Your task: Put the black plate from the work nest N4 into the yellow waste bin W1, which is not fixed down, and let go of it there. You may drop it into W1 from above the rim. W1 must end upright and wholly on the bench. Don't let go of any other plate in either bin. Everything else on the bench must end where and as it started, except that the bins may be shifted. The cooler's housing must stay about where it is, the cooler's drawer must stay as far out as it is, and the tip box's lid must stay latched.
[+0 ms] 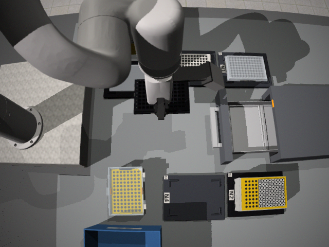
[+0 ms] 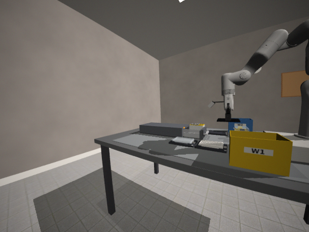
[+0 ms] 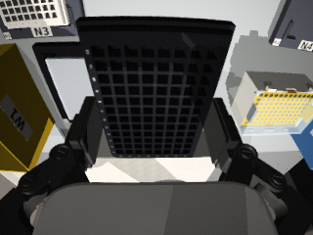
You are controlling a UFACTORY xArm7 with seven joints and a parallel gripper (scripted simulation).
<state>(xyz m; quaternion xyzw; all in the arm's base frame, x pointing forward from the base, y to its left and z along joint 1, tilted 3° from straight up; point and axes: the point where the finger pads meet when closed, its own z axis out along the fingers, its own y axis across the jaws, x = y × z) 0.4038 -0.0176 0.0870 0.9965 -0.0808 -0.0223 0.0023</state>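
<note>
My gripper (image 1: 161,109) is shut on the black plate (image 1: 162,96), a black grid of small wells, and holds it level in the air above the middle of the bench. In the wrist view the plate (image 3: 156,88) sits between my two fingers. From the side, the gripper (image 2: 227,115) holds the plate (image 2: 226,121) well above the bench. The yellow bin W1 (image 2: 259,152) stands upright near the bench's back edge and shows at the left of the wrist view (image 3: 20,114). My arm hides it in the top view. Nest N4 (image 1: 194,196) is empty.
A white plate (image 1: 195,59) and a clear plate on N1 (image 1: 245,68) lie at the back. The cooler (image 1: 300,122) has its drawer (image 1: 244,130) pulled out. The tip box (image 1: 126,191), the yellow rack on N2 (image 1: 260,193) and the blue bin (image 1: 122,236) stand in front.
</note>
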